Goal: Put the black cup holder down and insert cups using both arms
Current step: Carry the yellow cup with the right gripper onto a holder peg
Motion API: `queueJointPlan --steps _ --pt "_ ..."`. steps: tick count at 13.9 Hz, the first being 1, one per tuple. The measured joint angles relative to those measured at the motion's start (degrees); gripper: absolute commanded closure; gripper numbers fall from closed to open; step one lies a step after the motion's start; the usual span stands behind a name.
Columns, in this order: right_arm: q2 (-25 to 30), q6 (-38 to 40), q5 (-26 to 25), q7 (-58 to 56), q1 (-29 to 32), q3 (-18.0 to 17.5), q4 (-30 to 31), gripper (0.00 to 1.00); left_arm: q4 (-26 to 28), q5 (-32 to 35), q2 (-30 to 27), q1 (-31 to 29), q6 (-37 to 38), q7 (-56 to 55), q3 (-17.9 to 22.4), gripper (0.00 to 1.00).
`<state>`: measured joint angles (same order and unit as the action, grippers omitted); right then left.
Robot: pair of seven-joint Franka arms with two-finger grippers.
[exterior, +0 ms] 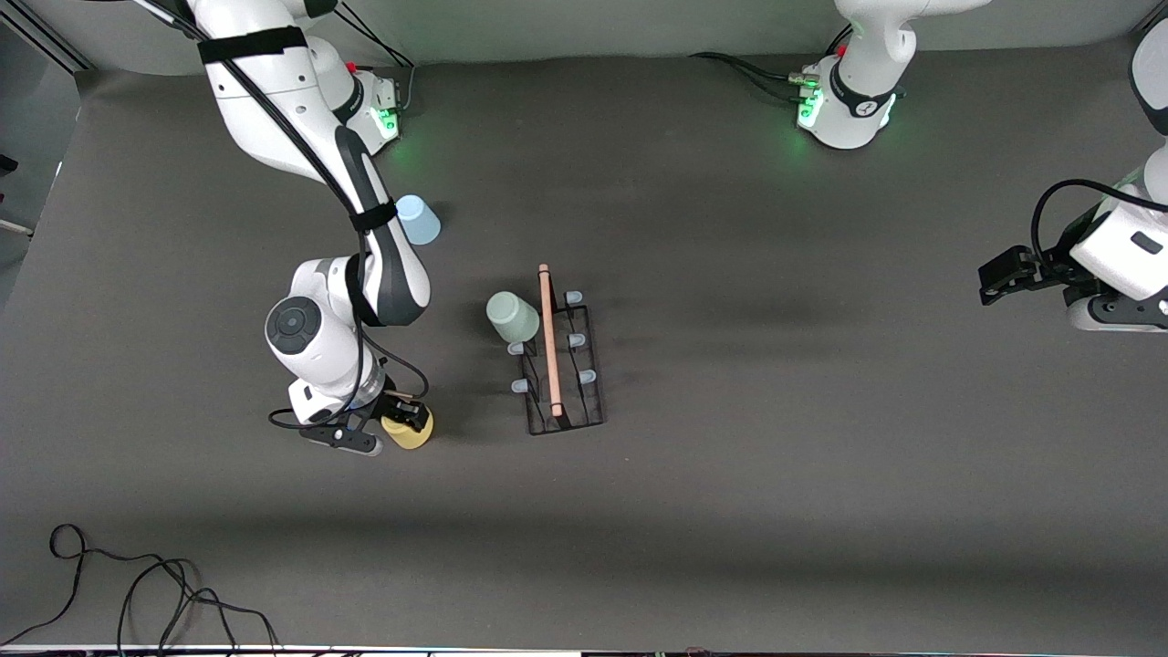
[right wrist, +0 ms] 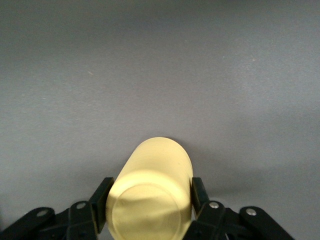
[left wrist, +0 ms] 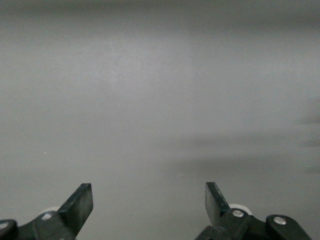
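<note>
The black cup holder (exterior: 550, 347) stands on the table's middle, its wooden rod on top. The pale green cup (exterior: 511, 317) sits tilted on one of its prongs, on the side toward the right arm's end. The light blue cup (exterior: 418, 219) stands on the table farther from the front camera, beside the right arm. My right gripper (exterior: 406, 425) is low at the table, shut on the yellow cup (exterior: 411, 432); in the right wrist view the fingers (right wrist: 102, 200) press both sides of the yellow cup (right wrist: 150, 185). My left gripper (exterior: 993, 281) waits open and empty at the left arm's end, seen also in the left wrist view (left wrist: 149, 194).
Loose black cables (exterior: 137, 584) lie on the grey table near the front camera at the right arm's end. The arms' round bases (exterior: 844, 109) glow green along the table's edge farthest from the front camera.
</note>
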<state>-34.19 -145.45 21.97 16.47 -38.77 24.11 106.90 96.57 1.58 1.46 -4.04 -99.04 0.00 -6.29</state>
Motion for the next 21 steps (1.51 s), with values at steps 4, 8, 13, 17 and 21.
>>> queueJointPlan --steps 4,8,13,17,21 --pt "6.1 7.44 0.5 1.42 -0.48 0.05 -2.06 1.0 -0.52 0.0 -0.02 0.0 0.6 0.0 0.0 0.0" --pt "9.98 14.24 0.46 13.82 -4.35 0.07 -6.52 1.0 -0.51 0.0 -0.01 0.0 0.66 0.0 -0.01 0.0" --pt "8.6 14.89 -2.22 30.07 -10.79 -0.17 -10.6 1.0 -0.47 -0.02 0.15 0.21 0.92 0.0 -0.05 0.0" --pt "5.0 14.89 -2.57 35.12 -12.64 -0.24 -13.46 0.69 -0.43 -0.02 0.28 0.28 0.94 0.0 -0.05 0.0" --pt "3.0 14.89 -2.74 35.76 -12.67 -0.01 -14.81 0.0 -0.43 -0.02 0.28 0.29 0.98 0.0 -0.05 0.0"
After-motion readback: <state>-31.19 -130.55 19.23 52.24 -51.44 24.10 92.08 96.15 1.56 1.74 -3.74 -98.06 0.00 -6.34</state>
